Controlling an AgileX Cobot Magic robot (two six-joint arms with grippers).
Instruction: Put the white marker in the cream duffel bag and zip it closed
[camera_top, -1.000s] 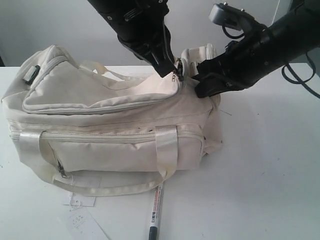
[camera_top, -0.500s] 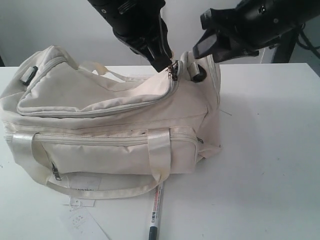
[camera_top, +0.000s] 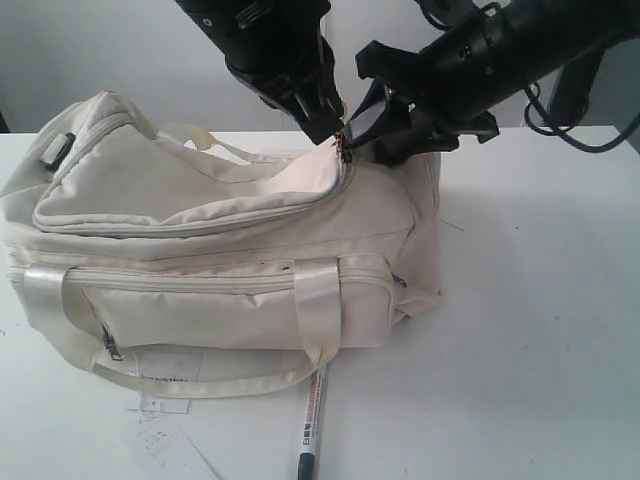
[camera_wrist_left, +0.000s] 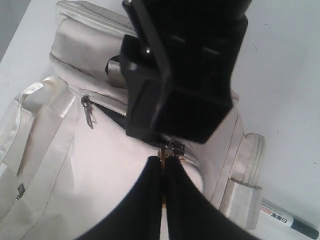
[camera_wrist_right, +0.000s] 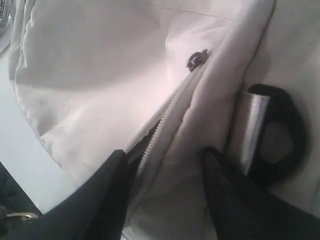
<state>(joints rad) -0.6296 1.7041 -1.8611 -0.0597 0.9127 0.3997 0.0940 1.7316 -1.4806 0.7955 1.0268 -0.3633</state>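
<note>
Left gripper is down on top of the cream duffel bag, clenched tight on the zipper pull near the bag's end on the right of the exterior view. The left wrist view confirms it: both fingers are pressed together with the metal pull pinched at their tips. Beside that zip a dark slit of lining shows, so the mouth is partly open there.

Right gripper sits just beside the left one, at the same end of the bag. Its claw is released and spread. In the right wrist view the two black fingers straddle the zip line and a fold of cream fabric, with a black D-ring just beside one finger. Whether they press on the cloth cannot be told.

And the white marker? It is out on the white table in front of the bag, dark cap pointing toward the near edge. Its upper end is tucked under the drooping front handle. Paper tags lie near it, to the left.
</note>
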